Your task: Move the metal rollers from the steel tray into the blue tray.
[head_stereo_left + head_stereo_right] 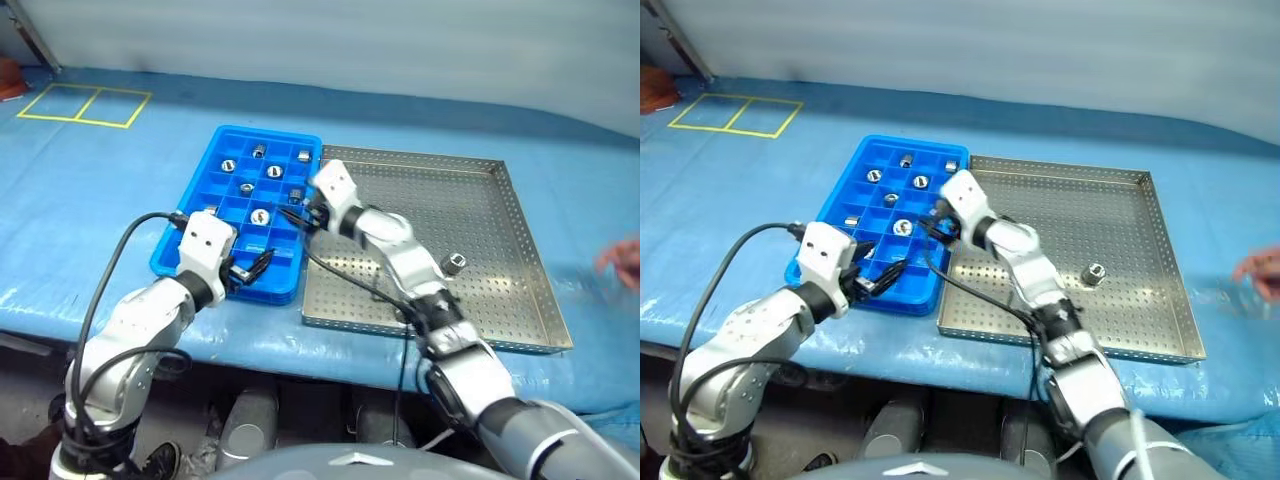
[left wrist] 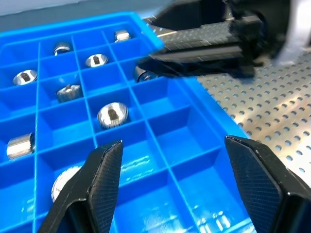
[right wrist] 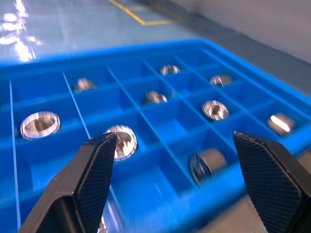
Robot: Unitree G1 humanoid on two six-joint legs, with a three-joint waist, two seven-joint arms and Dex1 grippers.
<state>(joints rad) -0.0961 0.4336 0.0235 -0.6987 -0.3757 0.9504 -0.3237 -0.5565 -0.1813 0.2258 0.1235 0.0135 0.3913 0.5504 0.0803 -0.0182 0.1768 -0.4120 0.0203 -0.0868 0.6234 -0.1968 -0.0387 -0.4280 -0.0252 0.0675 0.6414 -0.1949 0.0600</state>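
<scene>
The right gripper (image 3: 175,174) is hanging, jaws apart and empty, over the blue tray (image 1: 180,252), seemingly having dropped a roller (image 3: 208,164) there, while the left gripper (image 2: 187,177) is waiting alongside, jaws apart too, and one roller (image 1: 456,263) is sitting in the steel tray (image 1: 520,215).

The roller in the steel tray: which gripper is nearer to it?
Right. The right gripper is over the blue tray's edge beside the steel tray; the roller lies further right. The left gripper is at the blue tray's near edge, farther away.

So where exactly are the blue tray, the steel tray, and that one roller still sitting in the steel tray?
blue tray (image 1: 232,131), left eye view, on its far rim.
steel tray (image 1: 480,225), left eye view, on bare perforated floor.
roller (image 1: 1095,272), right eye view, on its top face.
</scene>
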